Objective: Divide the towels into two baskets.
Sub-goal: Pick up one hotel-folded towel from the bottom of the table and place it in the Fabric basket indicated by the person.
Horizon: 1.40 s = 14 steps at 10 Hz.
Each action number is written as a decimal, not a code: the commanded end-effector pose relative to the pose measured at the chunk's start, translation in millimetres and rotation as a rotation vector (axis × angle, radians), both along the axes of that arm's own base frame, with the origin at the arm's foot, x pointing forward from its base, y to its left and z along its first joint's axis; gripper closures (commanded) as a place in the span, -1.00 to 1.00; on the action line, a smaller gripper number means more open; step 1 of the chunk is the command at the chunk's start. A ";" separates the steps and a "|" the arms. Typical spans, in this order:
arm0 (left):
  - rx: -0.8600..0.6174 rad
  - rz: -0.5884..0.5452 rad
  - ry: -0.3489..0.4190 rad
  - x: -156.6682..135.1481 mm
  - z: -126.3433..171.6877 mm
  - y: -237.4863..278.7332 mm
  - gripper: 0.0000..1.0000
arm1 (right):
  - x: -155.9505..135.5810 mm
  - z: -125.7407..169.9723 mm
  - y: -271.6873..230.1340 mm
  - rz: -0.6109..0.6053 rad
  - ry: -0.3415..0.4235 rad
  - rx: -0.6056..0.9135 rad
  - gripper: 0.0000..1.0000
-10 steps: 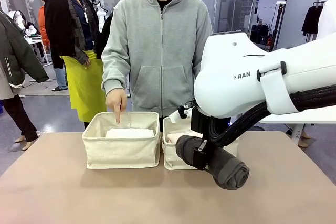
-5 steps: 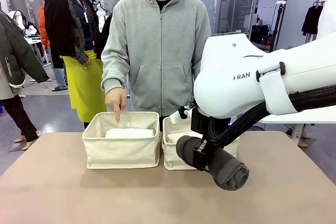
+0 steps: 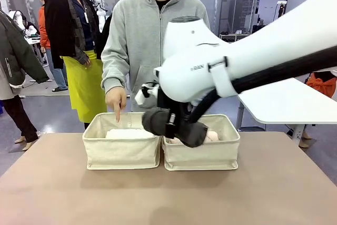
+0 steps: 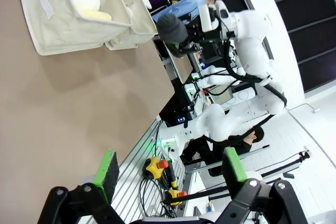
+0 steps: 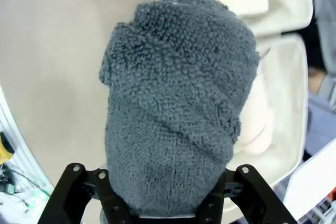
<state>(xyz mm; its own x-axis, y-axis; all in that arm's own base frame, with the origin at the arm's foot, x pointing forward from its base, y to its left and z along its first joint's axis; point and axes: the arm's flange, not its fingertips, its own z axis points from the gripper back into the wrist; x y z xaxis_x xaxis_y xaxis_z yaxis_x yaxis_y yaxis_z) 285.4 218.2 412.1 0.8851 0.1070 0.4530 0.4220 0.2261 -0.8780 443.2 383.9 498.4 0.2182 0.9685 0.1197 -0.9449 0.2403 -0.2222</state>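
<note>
Dark grey terry cloth fills the right gripper (image 3: pixel 169 125), whose jaws are clamped on the rolled dark grey towel (image 3: pixel 176 126). In the front view the roll hangs in the air above the seam between the two baskets, one end over the right basket (image 3: pixel 202 154) and the other reaching toward the left basket (image 3: pixel 122 148). The right wrist view looks down the length of the roll, with the black fingers (image 5: pixel 247 184) showing on either side of it at the bottom edge.

Both cream canvas baskets stand side by side, touching, near the far edge of the table (image 3: pixel 63 193). The left basket holds the white towel (image 3: pixel 129 134), and the left wrist view also shows the pale yellow towel (image 4: pixel 97 14) lying beside it in that basket. The pale pink towel (image 3: pixel 212 136) lies in the right basket, partly hidden behind the grey roll.

A person in a grey hooded top stands at the far edge, and the person's hand (image 3: pixel 116 101) points one finger down into the left basket.

The left gripper (image 4: pixel 168 169) is spread wide with nothing between its green pads (image 4: pixel 108 169), hovering off the near side of the table, well apart from the baskets.
</note>
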 end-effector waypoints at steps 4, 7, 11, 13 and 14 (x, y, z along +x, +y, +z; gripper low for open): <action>-0.009 0.000 -0.016 -3.4 2.6 1.4 -1.00 | 65.6 6.3 81.3 0.227 -0.044 -0.089 0.35; -0.009 0.000 -0.016 -3.4 2.6 1.4 -1.00 | 90.8 -14.2 134.5 0.375 -0.050 -0.068 0.35; -0.009 0.000 -0.016 -3.4 2.6 1.4 -1.00 | 128.3 -30.2 173.5 0.458 -0.097 -0.083 0.35; -0.009 0.000 -0.016 -3.4 2.6 1.4 -1.00 | 148.6 -42.8 183.2 0.433 -0.116 -0.118 0.35; -0.009 0.000 -0.016 -3.4 2.6 1.4 -1.00 | 156.8 -50.3 186.0 0.425 -0.138 -0.146 0.35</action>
<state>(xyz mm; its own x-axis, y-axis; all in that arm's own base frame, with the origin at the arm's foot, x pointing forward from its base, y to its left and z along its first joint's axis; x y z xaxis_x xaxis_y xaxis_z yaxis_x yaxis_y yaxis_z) 285.3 218.2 412.1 0.8851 0.1072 0.4529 0.4219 0.2262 -0.8780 577.5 546.7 442.9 -0.2089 0.9776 0.0265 -0.9240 -0.1885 -0.3328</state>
